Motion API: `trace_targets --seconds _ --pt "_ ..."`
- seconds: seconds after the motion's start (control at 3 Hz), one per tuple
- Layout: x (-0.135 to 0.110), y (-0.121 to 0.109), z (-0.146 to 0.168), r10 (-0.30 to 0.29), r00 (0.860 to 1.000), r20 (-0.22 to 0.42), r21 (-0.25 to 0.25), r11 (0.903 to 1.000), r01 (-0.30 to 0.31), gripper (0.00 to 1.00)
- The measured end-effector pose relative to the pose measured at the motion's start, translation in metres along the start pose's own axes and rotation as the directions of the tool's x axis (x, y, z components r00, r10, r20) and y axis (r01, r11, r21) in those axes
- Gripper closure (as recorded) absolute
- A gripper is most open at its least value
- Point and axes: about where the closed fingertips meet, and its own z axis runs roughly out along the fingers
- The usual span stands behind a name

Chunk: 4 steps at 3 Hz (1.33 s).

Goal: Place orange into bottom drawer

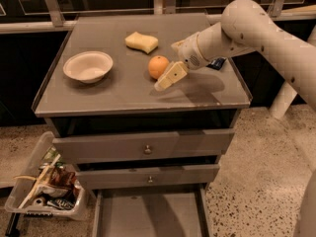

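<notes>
The orange [158, 66] sits on the grey cabinet top [123, 95], right of centre. My gripper [171, 61] is just to the orange's right, low over the top. It is open: one pale finger [170, 77] reaches past the orange's front right side and the other finger [177, 44] is behind, to its upper right. The orange is not held. The bottom drawer [148, 216] is pulled out at the foot of the cabinet, and the part of its flat grey floor in view is bare.
A white bowl [88, 66] stands at the left of the top. A pale yellow sponge [141, 42] lies behind the orange. Two upper drawers [145, 147] with knobs are nearly shut. A plastic bin of wrappers [47, 191] sits on the floor at the left.
</notes>
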Motion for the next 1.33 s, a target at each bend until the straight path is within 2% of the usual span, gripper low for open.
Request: trace_targets --seconds 0.33,1.33 --pt "0.0002 0.0000 0.0002 0.001 1.000 0.000 0.000 1.0000 -0.001 0.18" --pt "0.0002 0.0000 0.0003 0.001 1.000 0.000 0.000 1.0000 -0.001 0.88"
